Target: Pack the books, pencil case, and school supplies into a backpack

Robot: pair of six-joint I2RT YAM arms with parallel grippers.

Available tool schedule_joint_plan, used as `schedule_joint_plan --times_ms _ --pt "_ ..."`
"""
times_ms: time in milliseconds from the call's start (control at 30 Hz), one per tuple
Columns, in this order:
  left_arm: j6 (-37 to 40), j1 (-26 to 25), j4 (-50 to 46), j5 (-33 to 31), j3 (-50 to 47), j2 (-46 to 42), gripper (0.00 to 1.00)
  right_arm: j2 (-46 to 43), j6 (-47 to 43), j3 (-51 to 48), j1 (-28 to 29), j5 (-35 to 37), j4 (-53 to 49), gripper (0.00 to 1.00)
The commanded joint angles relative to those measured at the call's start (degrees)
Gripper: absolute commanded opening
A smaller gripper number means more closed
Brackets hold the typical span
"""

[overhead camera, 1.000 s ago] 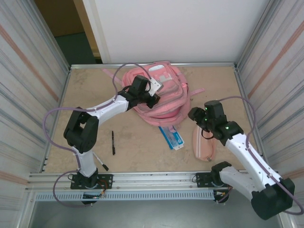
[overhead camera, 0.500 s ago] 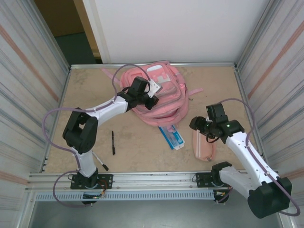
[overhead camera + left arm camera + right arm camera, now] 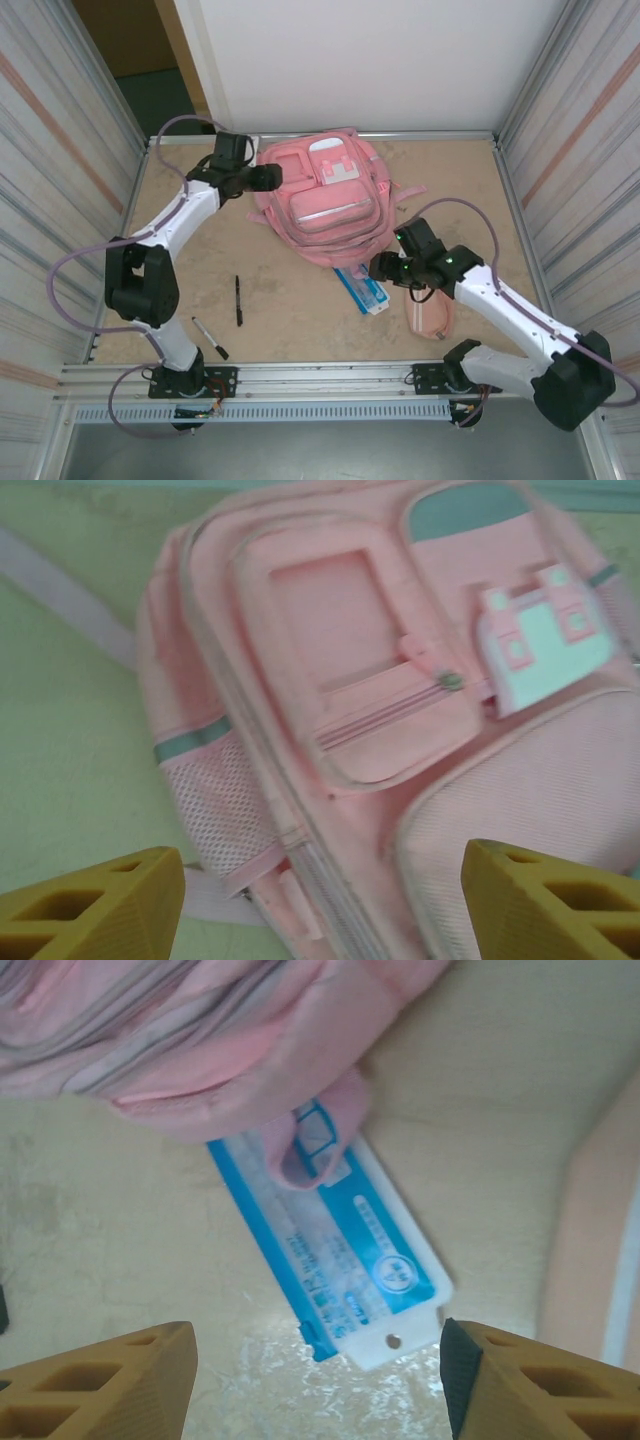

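The pink backpack [image 3: 325, 205] lies flat at the back middle of the table, front pockets up. My left gripper [image 3: 271, 178] stands open at its left side; in the left wrist view the backpack [image 3: 380, 700] lies below the open gripper [image 3: 320, 920], nothing between the jaws. My right gripper [image 3: 383, 268] is open just above the blue-and-white packet [image 3: 362, 291]. In the right wrist view the packet [image 3: 335, 1265] lies ahead of the open gripper [image 3: 318, 1385], a pink backpack tab overlapping its far end. The pale-pink pencil case [image 3: 430, 312] lies to the right. The books are out of view.
One black pen [image 3: 238, 300] lies left of centre and a white-tipped pen [image 3: 210, 339] sits near the left arm's base. Striped, curtain-like walls enclose the table on the left and right. A pink strap [image 3: 412, 193] trails from the backpack's right side.
My left gripper opened, let go of the backpack and drew back to its upper left; the backpack settled flat. My right gripper moved left, over the packet.
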Motion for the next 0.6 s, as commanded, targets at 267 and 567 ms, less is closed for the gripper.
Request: schedule_joint_plan --times_ms 267,567 --pt "-9.6 6.2 7.5 13.7 -0.4 11.8 0.76 8.9 3.7 4.2 8.8 6.8 5.2 0.66" --pt "-12.5 6.1 21.6 19.0 -8.4 14.5 0.65 15.6 6.6 5.4 11.9 7.2 8.6 0.66"
